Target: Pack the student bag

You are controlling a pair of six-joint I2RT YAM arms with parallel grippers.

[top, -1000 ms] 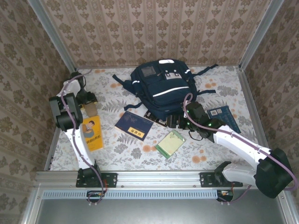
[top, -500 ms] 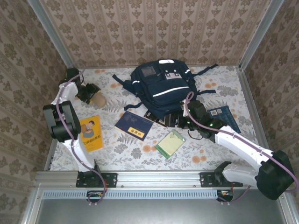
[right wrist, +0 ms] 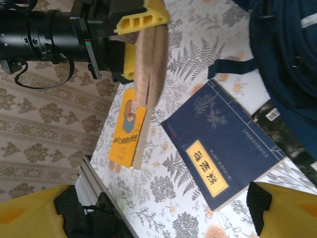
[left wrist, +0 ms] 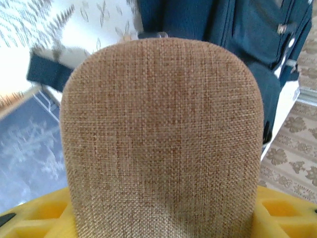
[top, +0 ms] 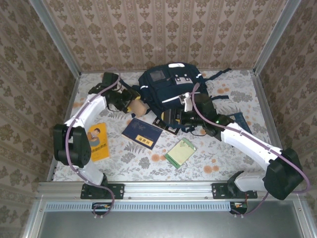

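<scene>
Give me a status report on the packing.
Left gripper shut on tan pouch, beside student bag. Right gripper open, empty, at bag's near edge. Navy book lies nearby.

— What covers the desk (top: 133, 163)?
— A pale cloth printed with grey ferns and orange blossoms, running out to the metal rails.
— And what lies on it?
— The student bag (top: 171, 94) lies flat at upper centre, straps spread to both sides. An orange book (top: 98, 141) sits near the left edge. A navy book (top: 142, 133) with a yellow label lies just below the bag, and a green notebook (top: 180, 152) sits lower centre, apart from it.
— To the right?
— A blue book (top: 242, 120), partly hidden.
</scene>
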